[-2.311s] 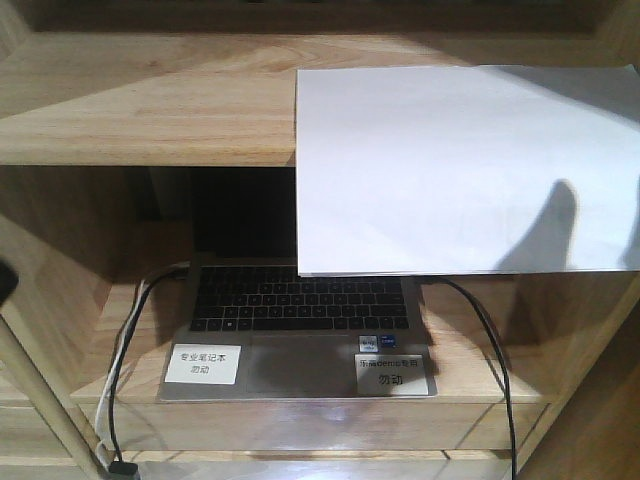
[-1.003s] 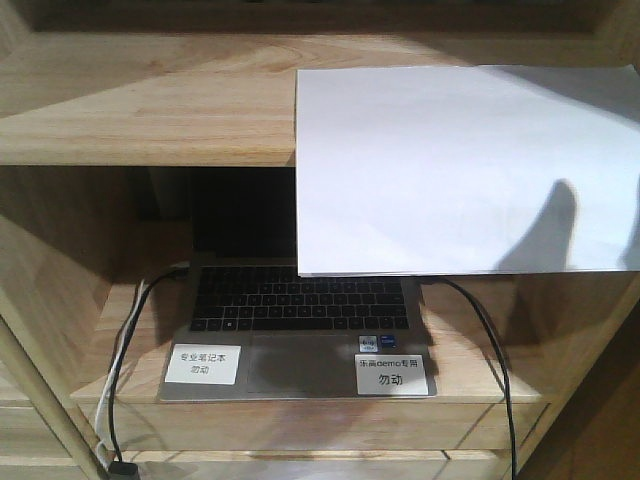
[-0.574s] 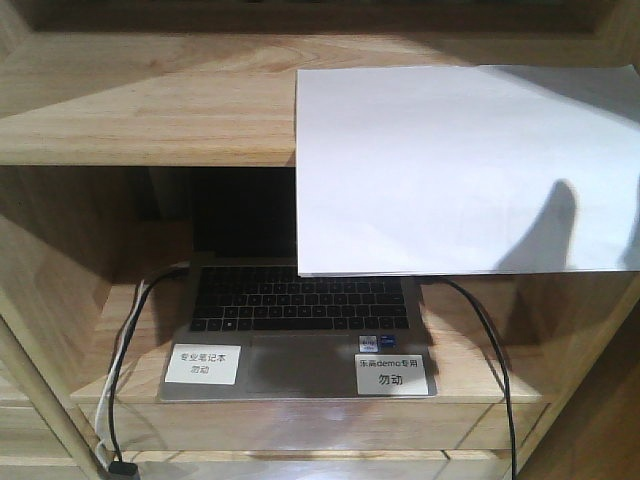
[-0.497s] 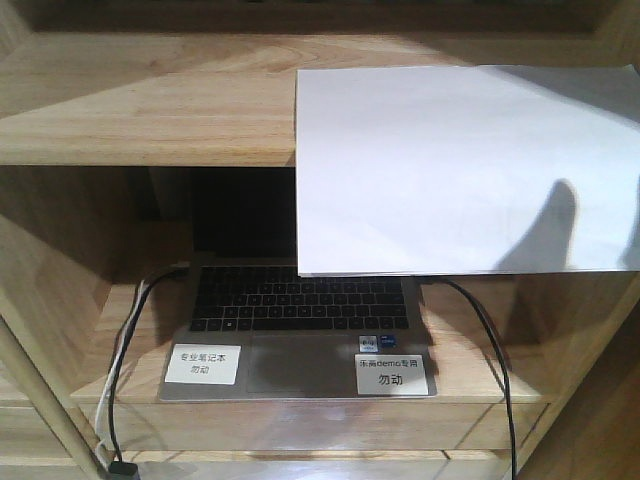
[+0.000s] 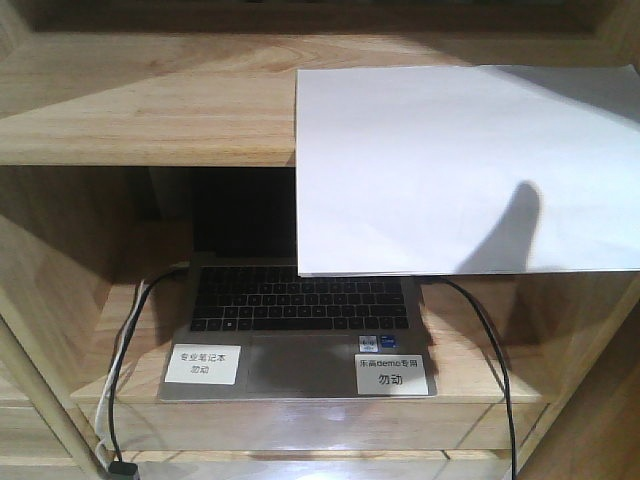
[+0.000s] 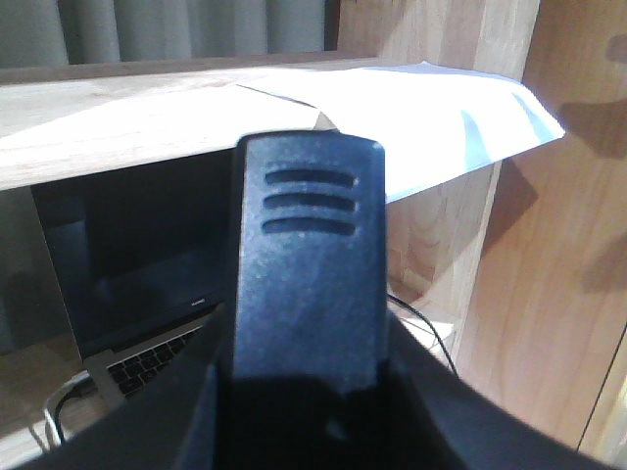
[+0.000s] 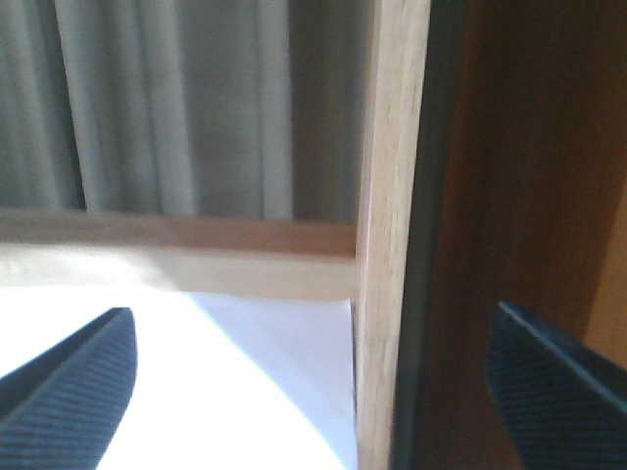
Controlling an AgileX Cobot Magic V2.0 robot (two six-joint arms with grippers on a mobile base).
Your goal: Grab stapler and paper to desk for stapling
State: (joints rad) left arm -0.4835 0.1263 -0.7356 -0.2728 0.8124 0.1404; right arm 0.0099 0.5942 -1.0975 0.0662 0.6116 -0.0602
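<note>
The white paper (image 5: pixel 440 160) lies on the upper shelf board (image 5: pixel 150 110), and its front edge overhangs the laptop bay. The left wrist view also shows the paper (image 6: pixel 431 117). The black stapler (image 6: pixel 309 274), with three grooves near its tip, stands up between the jaws of my left gripper (image 6: pixel 309 392), which is shut on it. My right gripper (image 7: pixel 313 392) is open above the paper's far right corner (image 7: pixel 245 392); its left finger (image 7: pixel 69 392) is over the sheet and its right finger (image 7: pixel 558 392) is beyond the shelf's side post. The desk is out of view.
An open laptop (image 5: pixel 300 310) with two white labels (image 5: pixel 203 363) fills the lower bay, with cables on its right (image 5: pixel 490 340) and left (image 5: pixel 120 380). The wooden side post (image 7: pixel 387 245) stands between my right fingers. A finger-shaped shadow (image 5: pixel 510 230) falls on the paper.
The finger-shaped shadow on the paper has shifted left. A dark shape at the left edge of the front view about 10 s ago has left the view. Paper and laptop have not moved.
</note>
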